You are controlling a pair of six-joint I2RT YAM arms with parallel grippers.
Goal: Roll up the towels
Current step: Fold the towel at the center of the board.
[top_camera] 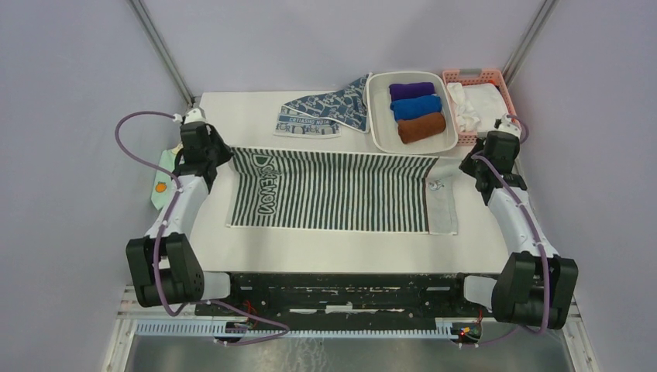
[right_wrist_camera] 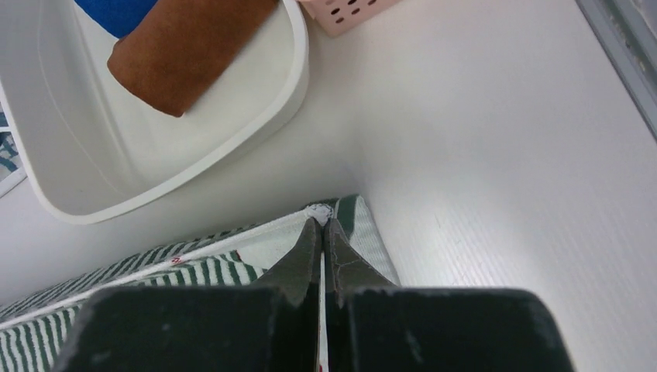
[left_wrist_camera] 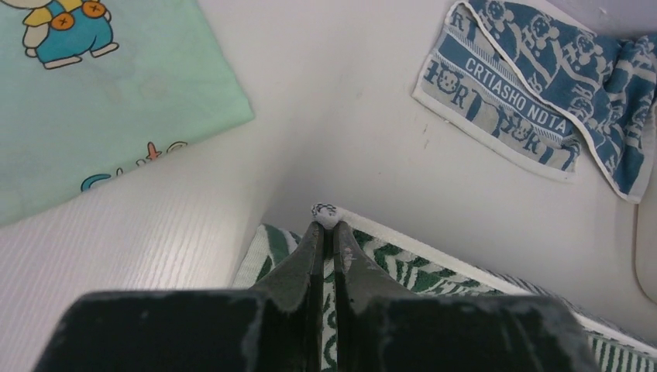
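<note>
The striped towel [top_camera: 333,190] lies spread mid-frame on the worktop [top_camera: 232,116], the blue-grey towel [top_camera: 329,108] at upper centre, while the left gripper [left_wrist_camera: 326,225] and right gripper [right_wrist_camera: 319,221] each clamp tight onto a far corner, so laying-out looks in hand, and next needs an even fold in half lengthwise.

The striped towel [top_camera: 333,190], caught in the black left gripper [left_wrist_camera: 325,225] and black right gripper [right_wrist_camera: 319,219], is dark green and white with white lettering. Beyond the left gripper lies a blue-grey towel [left_wrist_camera: 534,101] with a white-lettered band, and to the gripper's left a mint-green cloth [left_wrist_camera: 101,116] with cartoon print. Beyond the right gripper are a white bin [right_wrist_camera: 93,155], a brown roll [right_wrist_camera: 186,54], a blue roll [right_wrist_camera: 116,15] and a pink basket [right_wrist_camera: 349,12].
</note>
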